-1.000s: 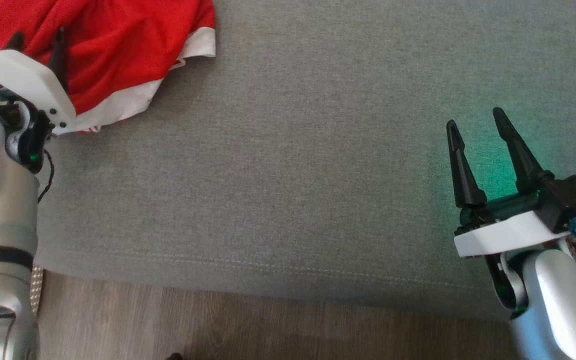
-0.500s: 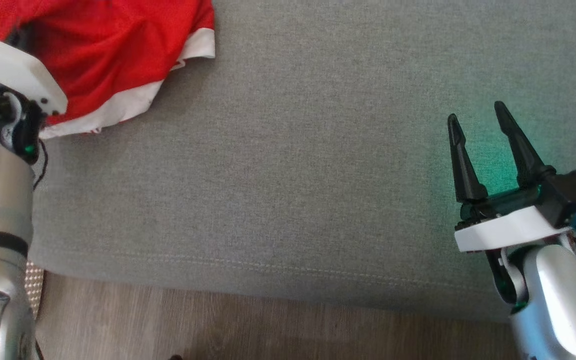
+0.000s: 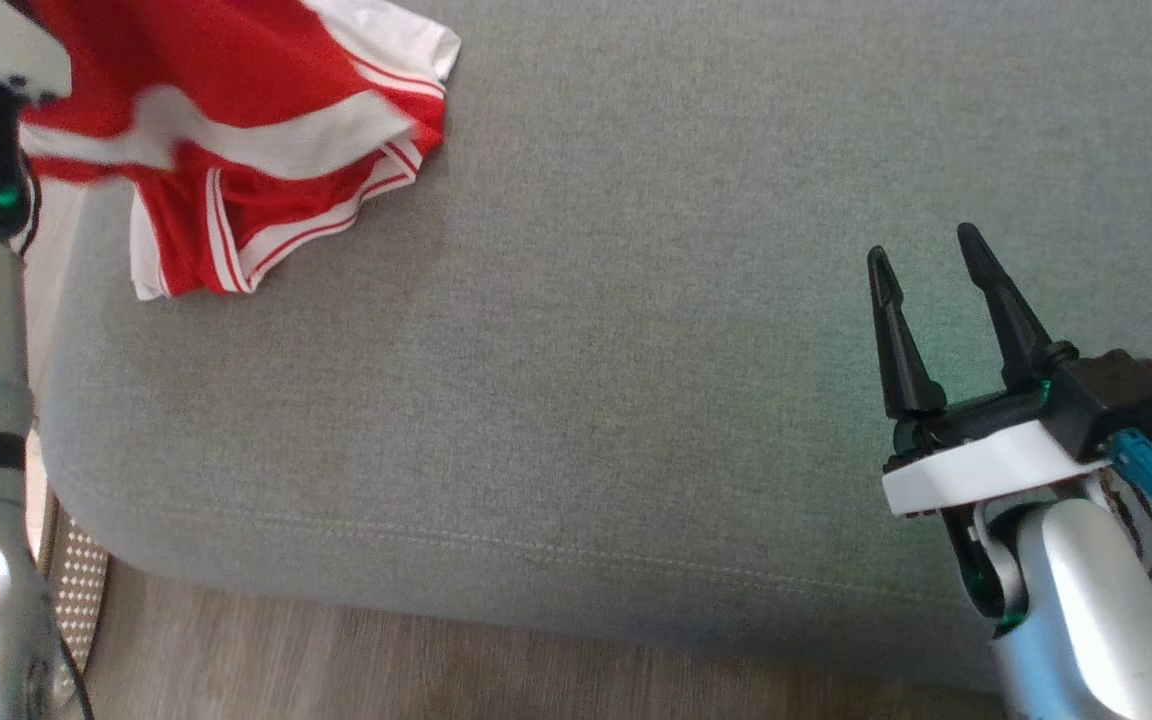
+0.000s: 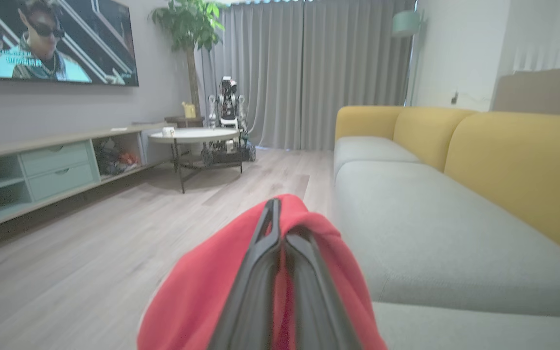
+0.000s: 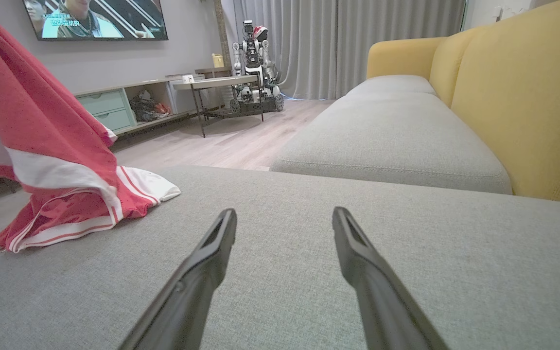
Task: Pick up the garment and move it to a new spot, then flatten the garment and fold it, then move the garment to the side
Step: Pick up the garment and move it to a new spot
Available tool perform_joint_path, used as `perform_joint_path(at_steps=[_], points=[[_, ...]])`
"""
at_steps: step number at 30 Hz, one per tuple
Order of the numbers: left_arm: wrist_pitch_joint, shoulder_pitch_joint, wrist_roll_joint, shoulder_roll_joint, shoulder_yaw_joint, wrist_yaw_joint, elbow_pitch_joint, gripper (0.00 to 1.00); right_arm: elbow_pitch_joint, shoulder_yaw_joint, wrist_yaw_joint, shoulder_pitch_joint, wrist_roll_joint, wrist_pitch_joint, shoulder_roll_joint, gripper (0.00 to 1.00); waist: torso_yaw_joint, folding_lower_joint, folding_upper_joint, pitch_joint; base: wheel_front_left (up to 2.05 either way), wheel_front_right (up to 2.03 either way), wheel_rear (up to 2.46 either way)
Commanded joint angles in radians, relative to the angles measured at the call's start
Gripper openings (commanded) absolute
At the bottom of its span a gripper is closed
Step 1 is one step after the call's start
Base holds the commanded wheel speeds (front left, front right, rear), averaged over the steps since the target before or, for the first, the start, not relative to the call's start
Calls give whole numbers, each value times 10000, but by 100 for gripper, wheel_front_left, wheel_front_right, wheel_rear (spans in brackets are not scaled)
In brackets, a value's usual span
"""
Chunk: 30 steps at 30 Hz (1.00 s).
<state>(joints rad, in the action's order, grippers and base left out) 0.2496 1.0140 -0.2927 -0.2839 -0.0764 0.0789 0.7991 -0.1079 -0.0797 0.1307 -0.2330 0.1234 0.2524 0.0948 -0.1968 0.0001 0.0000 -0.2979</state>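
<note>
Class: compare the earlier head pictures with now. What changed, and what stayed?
The left gripper closed on the red garment and raised it; it now hangs unfurled, its lower edge trailing on the grey cushion. The right gripper stayed open above the cushion.

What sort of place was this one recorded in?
Most likely a living room, perhaps a staged test flat: a sofa with grey seats and yellow backs, a wall-mounted television above a low cabinet, and a round coffee table. Another robot stands by the curtains.
</note>
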Motion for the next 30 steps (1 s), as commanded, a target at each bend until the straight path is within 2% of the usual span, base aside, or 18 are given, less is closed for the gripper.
perform_joint_path(at_steps=[1, 7, 14, 23, 30], points=[[117, 99, 92, -473, 297, -24, -642, 0, 258, -240, 0, 68, 59, 93, -113, 100, -3, -1, 0, 202, 0, 0, 0], [64, -506, 310, 101, -397, 219, -2135, 0, 74, -239, 0, 90, 150, 93, -330, 100, 231, -1, 0, 813, 0, 0, 0], [-979, -708, 145, 827, -1499, 399, -3614, 0, 17, -113, 0, -15, 303, 94, -435, 100, 995, -1, 0, 1181, 0, 0, 0], [-2403, -762, -155, 1998, -2842, 334, -5340, 0, 314, 196, 0, -456, 1040, 94, -444, 100, 2610, -1, 0, 772, 0, 0, 0], [-3064, -529, -193, 2292, -4180, 7, -5521, 0, 737, 445, 0, -880, 1518, 94, -445, 100, 4030, -1, 0, -62, 0, 0, 0]])
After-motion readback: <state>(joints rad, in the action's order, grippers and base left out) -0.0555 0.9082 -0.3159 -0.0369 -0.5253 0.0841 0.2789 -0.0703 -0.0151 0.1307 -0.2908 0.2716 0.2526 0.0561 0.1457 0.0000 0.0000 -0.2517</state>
